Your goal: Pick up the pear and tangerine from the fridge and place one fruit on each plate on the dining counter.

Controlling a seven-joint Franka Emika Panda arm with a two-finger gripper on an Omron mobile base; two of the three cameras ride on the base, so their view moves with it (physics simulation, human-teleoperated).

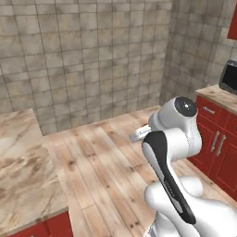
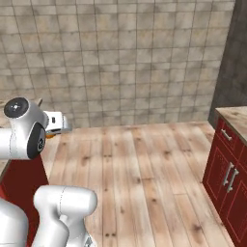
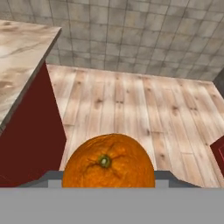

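Observation:
The tangerine (image 3: 108,157), a bright-orange ball with its green stem scar facing the camera, sits in the bottom middle of the hand view. My gripper (image 3: 109,178) is shut on it, and the fruit hides most of the fingers. In the right base view a sliver of that orange (image 2: 48,135) peeks from under the white hand. The dining counter (image 1: 23,162), beige-brown marble on a red base, lies to the left of the arm, and its corner (image 3: 17,57) shows left of the gripper. The pear, the plates and the fridge are out of view.
Red cabinets (image 1: 217,143) with a stone top stand on the right, with a dark appliance (image 1: 229,76) on them. The same cabinets (image 2: 229,173) show in the right base view. Open wooden floor (image 2: 140,164) runs ahead to a tiled wall (image 1: 92,55).

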